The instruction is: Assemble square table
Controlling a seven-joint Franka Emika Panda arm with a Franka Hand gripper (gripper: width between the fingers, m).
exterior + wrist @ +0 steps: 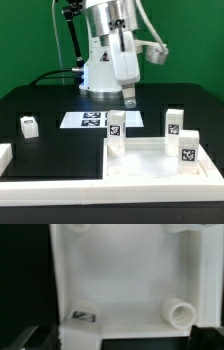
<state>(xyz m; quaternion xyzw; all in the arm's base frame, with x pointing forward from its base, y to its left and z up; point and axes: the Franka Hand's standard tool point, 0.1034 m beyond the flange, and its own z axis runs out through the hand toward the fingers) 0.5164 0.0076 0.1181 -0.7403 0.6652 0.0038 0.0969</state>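
Observation:
The white square tabletop (pixel 150 160) lies at the front right of the black table, rim up. Three tagged white legs stand upright at its corners: one at the far left (pixel 116 127), one at the far right (pixel 173 122) and one at the near right (pixel 187 148). A fourth leg (pixel 28 125) lies loose on the exterior view's left. My gripper (pixel 128 98) hangs open just behind the tabletop's left leg, holding nothing. In the wrist view the tabletop (pixel 125 274) fills the frame, with an empty round socket (pixel 180 313) and a tagged leg (pixel 80 322) close to one finger of the gripper (pixel 122 339).
The marker board (pixel 88 120) lies flat behind the tabletop, under the arm. Long white border rails run along the front (pixel 100 187) and the left edge (pixel 4 155). The robot's base (pixel 98 70) stands at the back.

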